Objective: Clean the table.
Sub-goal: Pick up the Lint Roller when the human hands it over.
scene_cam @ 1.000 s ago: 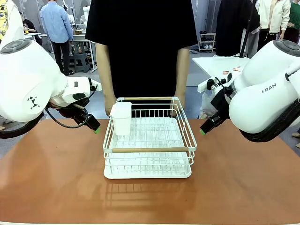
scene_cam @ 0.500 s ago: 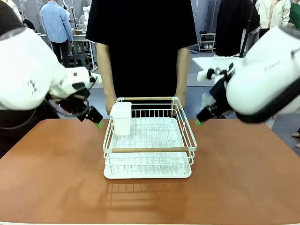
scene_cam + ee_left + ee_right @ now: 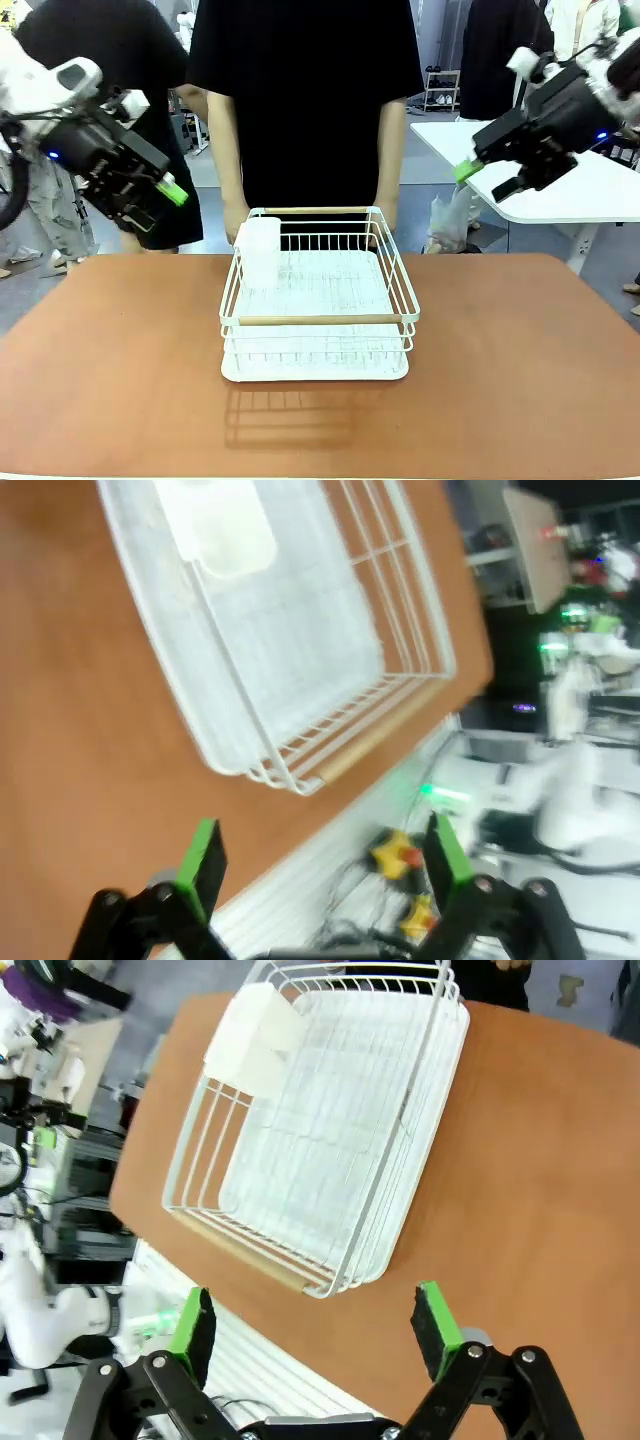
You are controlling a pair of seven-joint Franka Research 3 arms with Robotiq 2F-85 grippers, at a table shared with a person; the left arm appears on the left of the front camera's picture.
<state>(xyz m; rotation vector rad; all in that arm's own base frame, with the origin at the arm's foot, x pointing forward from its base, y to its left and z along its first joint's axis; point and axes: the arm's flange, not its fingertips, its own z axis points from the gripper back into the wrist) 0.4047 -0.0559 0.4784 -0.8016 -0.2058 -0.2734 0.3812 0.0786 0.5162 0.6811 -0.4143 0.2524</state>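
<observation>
Table (image 3: 110, 380) corners cut off — rack (image 3: 300, 660) blurred.

Left wrist view motion-blurred; wire rack (image 3: 290, 650) smeared. Front view: person's 2 hands (image 3: 234, 222) partly behind rack rim; table (image 3: 520, 390) cut by bottom edge.

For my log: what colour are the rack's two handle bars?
The handle bars are pale wood tan; front view shows it best.

White wire rack (image 3: 320, 320); white container (image 3: 258, 252) in corner.
</observation>
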